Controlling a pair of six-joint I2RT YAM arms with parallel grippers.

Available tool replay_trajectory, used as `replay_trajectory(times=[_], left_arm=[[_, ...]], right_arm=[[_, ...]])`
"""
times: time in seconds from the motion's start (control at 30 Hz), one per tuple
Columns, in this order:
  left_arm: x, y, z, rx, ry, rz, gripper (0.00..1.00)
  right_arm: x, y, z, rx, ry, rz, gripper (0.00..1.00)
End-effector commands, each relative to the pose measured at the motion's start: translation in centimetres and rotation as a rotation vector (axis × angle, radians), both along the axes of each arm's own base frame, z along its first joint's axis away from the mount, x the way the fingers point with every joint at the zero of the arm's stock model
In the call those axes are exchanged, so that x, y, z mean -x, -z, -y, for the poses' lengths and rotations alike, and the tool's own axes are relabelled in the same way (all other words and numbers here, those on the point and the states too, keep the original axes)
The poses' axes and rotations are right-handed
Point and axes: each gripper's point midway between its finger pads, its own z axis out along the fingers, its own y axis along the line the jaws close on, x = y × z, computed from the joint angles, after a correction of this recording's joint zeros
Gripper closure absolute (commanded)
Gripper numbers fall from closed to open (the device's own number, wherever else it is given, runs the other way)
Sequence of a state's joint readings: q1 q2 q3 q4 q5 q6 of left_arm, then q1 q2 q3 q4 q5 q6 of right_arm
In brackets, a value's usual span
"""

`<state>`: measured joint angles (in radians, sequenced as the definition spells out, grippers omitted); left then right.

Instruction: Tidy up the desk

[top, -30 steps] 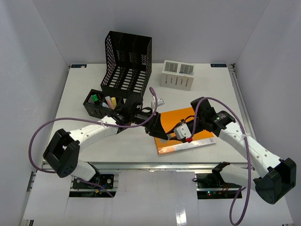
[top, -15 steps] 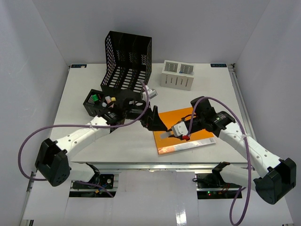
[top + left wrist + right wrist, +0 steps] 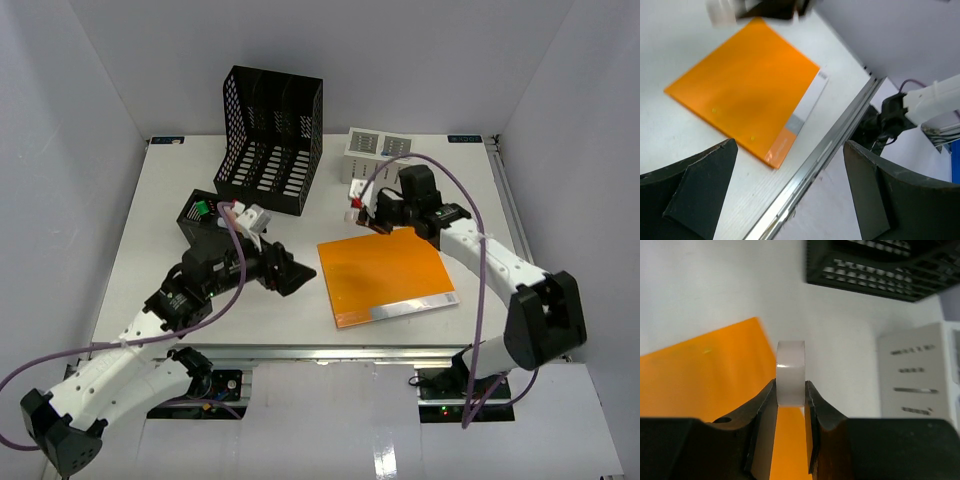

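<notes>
A: Where's the desk (image 3: 160,200)?
B: Under both arms; an orange book (image 3: 385,275) lies toward its front edge.
A: Claws?
B: The left claw (image 3: 288,272) is spread wide, empty; the right claw (image 3: 790,390) is clamped on a small white block (image 3: 790,371) by the book's far edge.

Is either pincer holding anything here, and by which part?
The right pincer pinches a small white block by its two opposite sides; its far end pokes out past the fingertips. The left pincer is open and holds nothing.

Glossy orange booklet (image 3: 385,275); matt white desk (image 3: 470,170), metal rail (image 3: 815,160); smooth, frosted white piece (image 3: 790,372).
</notes>
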<state>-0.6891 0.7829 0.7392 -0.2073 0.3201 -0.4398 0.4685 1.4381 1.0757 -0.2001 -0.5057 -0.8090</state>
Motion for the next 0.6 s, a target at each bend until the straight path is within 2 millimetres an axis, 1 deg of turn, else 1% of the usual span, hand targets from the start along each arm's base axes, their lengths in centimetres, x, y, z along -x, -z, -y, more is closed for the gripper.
replay_trajectory(times=[0.0, 0.03, 0.1, 0.17, 0.2, 0.23, 0.3, 0.37, 0.43, 0.57], left_arm=[[1.0, 4.8, -1.4, 0.017, -0.073, -0.116, 0.02], [1.2, 5.3, -1.5, 0.022, -0.076, -0.13, 0.02], [1.6, 6.1, -1.6, 0.033, -0.072, -0.149, 0.02], [1.9, 6.9, -1.5, 0.043, -0.066, -0.17, 0.02], [2.0, 7.4, -1.5, 0.047, -0.065, -0.18, 0.02], [2.1, 7.6, -1.4, 0.053, -0.064, -0.189, 0.02], [2.1, 8.1, -1.4, 0.059, -0.07, -0.201, 0.02], [2.1, 8.6, -1.4, 0.06, -0.074, -0.206, 0.02], [2.0, 9.1, -1.5, 0.055, -0.079, -0.215, 0.02], [2.0, 9.5, -1.5, 0.047, -0.081, -0.224, 0.02]], right_arm=[[-12.9, -7.6, -0.2, -0.251, 0.455, 0.024, 0.92], [-14.1, -7.9, -0.1, -0.254, 0.486, 0.038, 0.92], [-17.4, -9.3, 0.2, -0.303, 0.584, 0.097, 0.92], [-20.0, -9.9, 0.8, -0.325, 0.669, 0.126, 0.92], [-21.7, -10.4, 1.2, -0.34, 0.718, 0.146, 0.92], [-22.6, -10.5, 1.4, -0.347, 0.742, 0.157, 0.92], [-24.2, -10.3, 1.6, -0.358, 0.771, 0.164, 0.92], [-25.4, -9.6, 1.8, -0.363, 0.784, 0.153, 0.92], [-26.3, -8.3, 1.9, -0.357, 0.793, 0.138, 0.92], [-26.6, -6.7, 2.1, -0.351, 0.8, 0.106, 0.92]])
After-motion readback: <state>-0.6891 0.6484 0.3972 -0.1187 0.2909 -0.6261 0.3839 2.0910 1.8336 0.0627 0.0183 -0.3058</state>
